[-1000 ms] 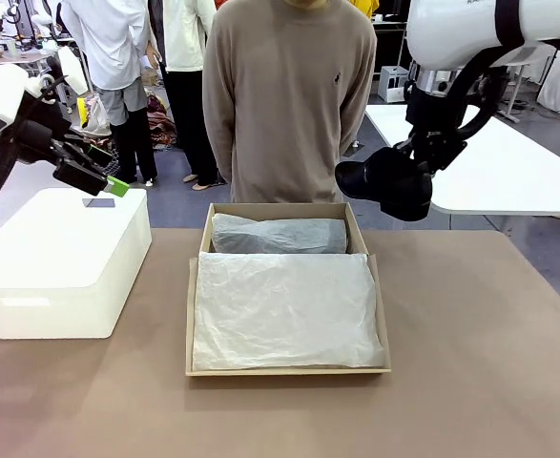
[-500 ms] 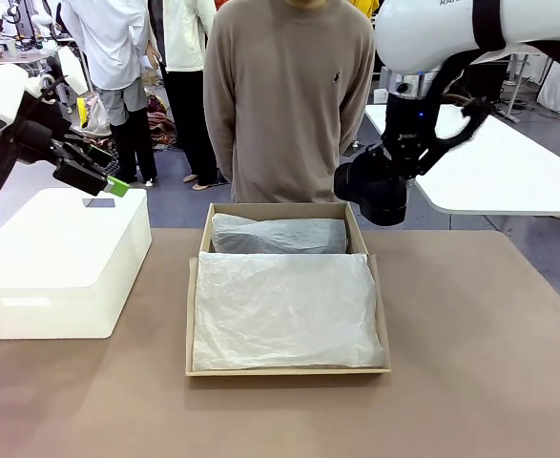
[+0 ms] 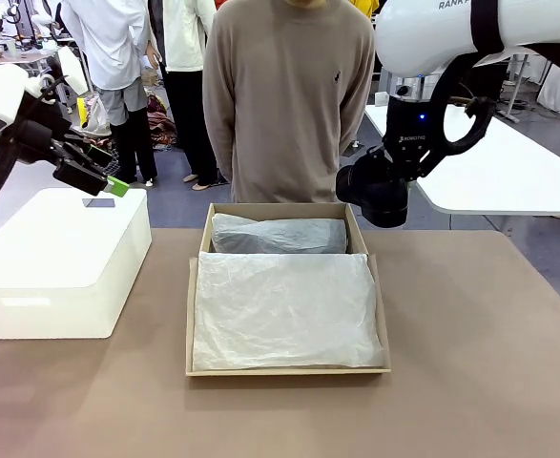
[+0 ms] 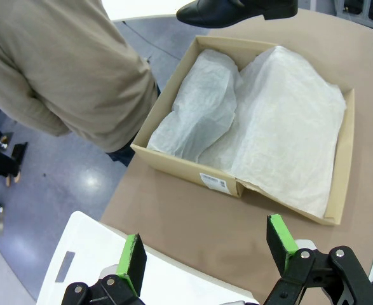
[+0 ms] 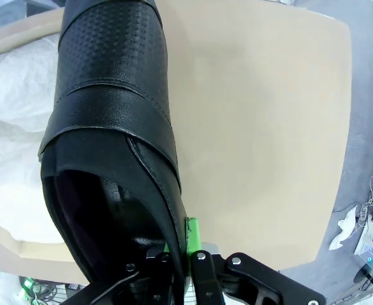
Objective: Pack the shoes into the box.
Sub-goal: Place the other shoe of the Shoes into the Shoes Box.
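Observation:
One black leather shoe [image 3: 367, 194] hangs in the air just off the far right corner of the tan cardboard box [image 3: 193, 315], with my right gripper [image 3: 394, 176] shut on it. The right wrist view looks down on the shoe [image 5: 110, 121]; my gripper [image 5: 185, 249] pinches its heel rim, one green pad [image 5: 193, 236] outside. White tissue [image 3: 281, 310] lines the box, and a tissue-wrapped bundle [image 3: 278, 234] lies along its far end. My left gripper [image 3: 103, 170] hovers open over the white plastic box. In the left wrist view its fingertips [image 4: 133, 260] are spread, with the box [image 4: 187, 173] and the shoe [image 4: 234, 9] beyond.
A large white plastic box [image 3: 60, 262] stands on the left of the brown table [image 3: 470, 363]. A person in a beige sweater [image 3: 289, 95] stands at the far edge, right behind the cardboard box. A white table [image 3: 508, 172] sits beyond on the right.
My right arm has carried the shoe leftwards to the box's far right corner and turned it. The left arm has not moved.

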Tool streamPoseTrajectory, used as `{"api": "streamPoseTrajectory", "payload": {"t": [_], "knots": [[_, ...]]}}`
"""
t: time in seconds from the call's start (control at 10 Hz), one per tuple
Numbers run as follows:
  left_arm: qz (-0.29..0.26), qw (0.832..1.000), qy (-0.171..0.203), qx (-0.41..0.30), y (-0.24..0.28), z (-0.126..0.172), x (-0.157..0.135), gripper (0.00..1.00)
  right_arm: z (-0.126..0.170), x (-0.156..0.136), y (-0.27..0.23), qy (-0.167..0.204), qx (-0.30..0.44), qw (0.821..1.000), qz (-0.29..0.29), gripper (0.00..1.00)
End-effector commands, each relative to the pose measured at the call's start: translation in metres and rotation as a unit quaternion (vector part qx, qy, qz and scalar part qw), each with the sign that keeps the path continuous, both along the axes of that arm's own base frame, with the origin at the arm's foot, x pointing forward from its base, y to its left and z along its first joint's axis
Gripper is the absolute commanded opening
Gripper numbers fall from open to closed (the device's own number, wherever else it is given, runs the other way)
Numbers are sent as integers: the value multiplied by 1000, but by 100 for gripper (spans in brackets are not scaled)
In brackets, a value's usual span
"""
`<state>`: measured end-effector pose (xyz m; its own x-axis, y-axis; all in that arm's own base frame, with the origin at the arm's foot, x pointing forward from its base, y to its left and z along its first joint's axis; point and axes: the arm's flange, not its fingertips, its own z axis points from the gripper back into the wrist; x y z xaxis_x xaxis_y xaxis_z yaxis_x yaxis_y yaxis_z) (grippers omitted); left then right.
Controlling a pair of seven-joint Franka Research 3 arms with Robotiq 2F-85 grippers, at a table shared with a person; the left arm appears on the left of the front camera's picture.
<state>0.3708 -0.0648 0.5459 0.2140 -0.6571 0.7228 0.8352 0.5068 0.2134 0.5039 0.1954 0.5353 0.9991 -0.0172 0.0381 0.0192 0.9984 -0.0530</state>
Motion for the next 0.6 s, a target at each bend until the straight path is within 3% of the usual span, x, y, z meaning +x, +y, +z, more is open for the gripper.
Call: {"api": "streamPoseTrajectory", "payload": {"t": [0.0, 0.2, 0.5], "knots": [[-8, 1000, -2, -3, 2, -1, 1, 100, 4, 0, -3, -3, 4, 1000, 6, 0], [-8, 1000, -2, -3, 2, -1, 1, 100, 2, -3, 13, -6, 2, 1000, -25, 0], [-8, 1000, -2, -3, 2, -1, 1, 100, 8, -17, 58, -8, 17, 992, -128, 0]]}}
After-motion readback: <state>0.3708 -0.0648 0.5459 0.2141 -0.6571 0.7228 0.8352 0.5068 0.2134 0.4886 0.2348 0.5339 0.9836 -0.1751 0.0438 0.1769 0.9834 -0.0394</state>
